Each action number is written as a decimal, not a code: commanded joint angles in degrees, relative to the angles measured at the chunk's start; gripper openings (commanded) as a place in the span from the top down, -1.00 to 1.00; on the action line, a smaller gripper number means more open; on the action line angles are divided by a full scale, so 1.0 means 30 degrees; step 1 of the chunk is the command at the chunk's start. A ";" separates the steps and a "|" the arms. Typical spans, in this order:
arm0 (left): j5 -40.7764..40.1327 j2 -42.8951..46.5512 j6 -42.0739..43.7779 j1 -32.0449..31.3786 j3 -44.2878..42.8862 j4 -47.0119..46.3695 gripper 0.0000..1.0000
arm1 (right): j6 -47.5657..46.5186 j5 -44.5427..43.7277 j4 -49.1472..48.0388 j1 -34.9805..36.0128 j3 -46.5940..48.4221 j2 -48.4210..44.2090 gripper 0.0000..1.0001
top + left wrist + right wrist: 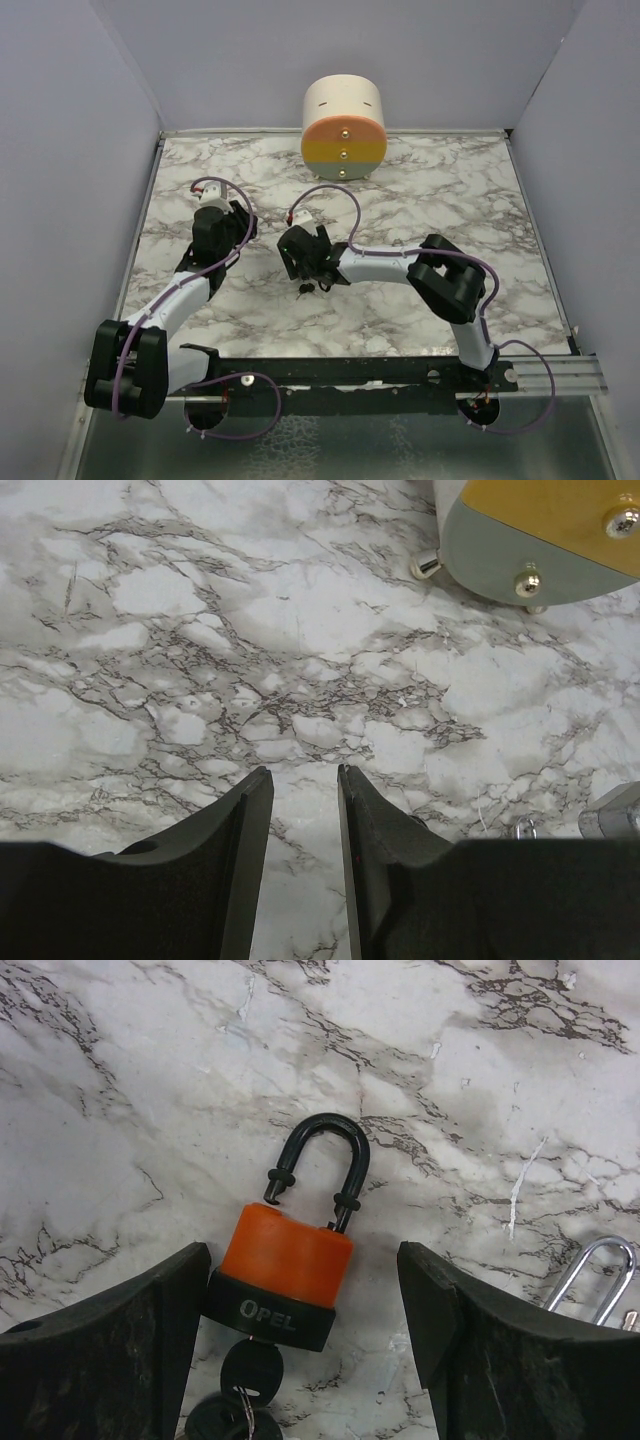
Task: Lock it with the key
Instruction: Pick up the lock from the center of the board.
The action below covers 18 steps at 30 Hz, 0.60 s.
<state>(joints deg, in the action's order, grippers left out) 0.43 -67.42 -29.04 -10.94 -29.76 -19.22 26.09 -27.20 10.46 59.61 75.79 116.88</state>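
Marble worktop (120,1080): padlock (288,1260) straddled by right fingers (120,1350)

Those fingers stand wide, holding nothing. Padlock lies flat between them, hugging the 9 o'clock finger. Long axis runs roughly 12 to 6 in the wrist view, unlatched shackle (330,1145) at 12, key (250,1370) in the base at 6. At 10 o'clock in the top view, left fingers (240,820) are narrow and empty. Right arm clearly nearer.

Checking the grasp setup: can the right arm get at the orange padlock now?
Probably yes: the right gripper stands open around the padlock lying on the table, nothing between them.
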 commanded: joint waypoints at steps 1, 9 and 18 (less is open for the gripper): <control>0.0444 -0.0043 -0.0193 0.0160 0.0191 -0.0719 0.27 | 0.0864 -0.0488 0.0438 0.0144 -0.0025 0.0295 -0.51; 0.0525 -0.0012 -0.0267 0.0204 0.0187 -0.0733 0.28 | 0.1247 -0.0040 0.1197 0.0164 0.0028 0.0600 -0.43; 0.0561 -0.0057 -0.0465 0.0248 0.0165 -0.0859 0.27 | 0.1687 -0.0205 0.2481 0.0147 0.0204 0.0930 -0.26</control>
<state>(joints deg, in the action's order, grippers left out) 0.91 -67.46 -29.76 -10.57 -29.74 -19.92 30.13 -27.18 12.03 59.68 75.83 117.05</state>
